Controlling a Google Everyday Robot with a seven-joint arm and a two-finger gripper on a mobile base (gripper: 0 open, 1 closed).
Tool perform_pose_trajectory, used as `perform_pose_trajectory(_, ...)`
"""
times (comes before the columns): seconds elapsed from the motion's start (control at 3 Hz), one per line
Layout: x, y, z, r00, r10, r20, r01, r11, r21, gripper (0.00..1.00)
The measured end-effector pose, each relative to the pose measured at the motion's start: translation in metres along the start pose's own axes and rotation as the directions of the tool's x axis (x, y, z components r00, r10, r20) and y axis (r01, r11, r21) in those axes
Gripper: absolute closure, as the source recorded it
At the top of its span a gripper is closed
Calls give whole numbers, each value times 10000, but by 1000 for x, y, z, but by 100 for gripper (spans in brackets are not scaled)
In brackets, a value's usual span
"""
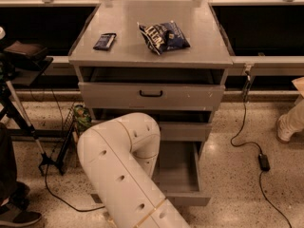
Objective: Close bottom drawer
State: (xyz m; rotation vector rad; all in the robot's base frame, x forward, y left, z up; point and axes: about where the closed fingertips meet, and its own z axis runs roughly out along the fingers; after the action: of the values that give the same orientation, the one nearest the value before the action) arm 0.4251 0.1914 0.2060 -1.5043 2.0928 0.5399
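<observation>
The bottom drawer (183, 175) is the lowest of three grey drawers in the cabinet. It is pulled out towards me, and its shallow grey tray looks bare where it shows. Its front panel (194, 199) is low; the handle is hidden. My white arm (126, 170) rises from the lower edge and bends down in front of the drawer's left half. My gripper is out of view. The middle drawer (183, 129) is slightly out, and the top drawer (151, 95) with its black handle is a little open.
A blue chip bag (164, 36) and a small dark packet (105, 41) lie on the cabinet top. A black cable with a power brick (264, 162) runs on the floor at right. A tripod stand (21, 122) and a person's shoes stand at left; another shoe (287, 125) at right.
</observation>
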Motion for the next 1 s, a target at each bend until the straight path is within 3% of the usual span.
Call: perform_pose_trajectory(1.0,-28,-15,35,9988,-490,-25,490,9984,291,100)
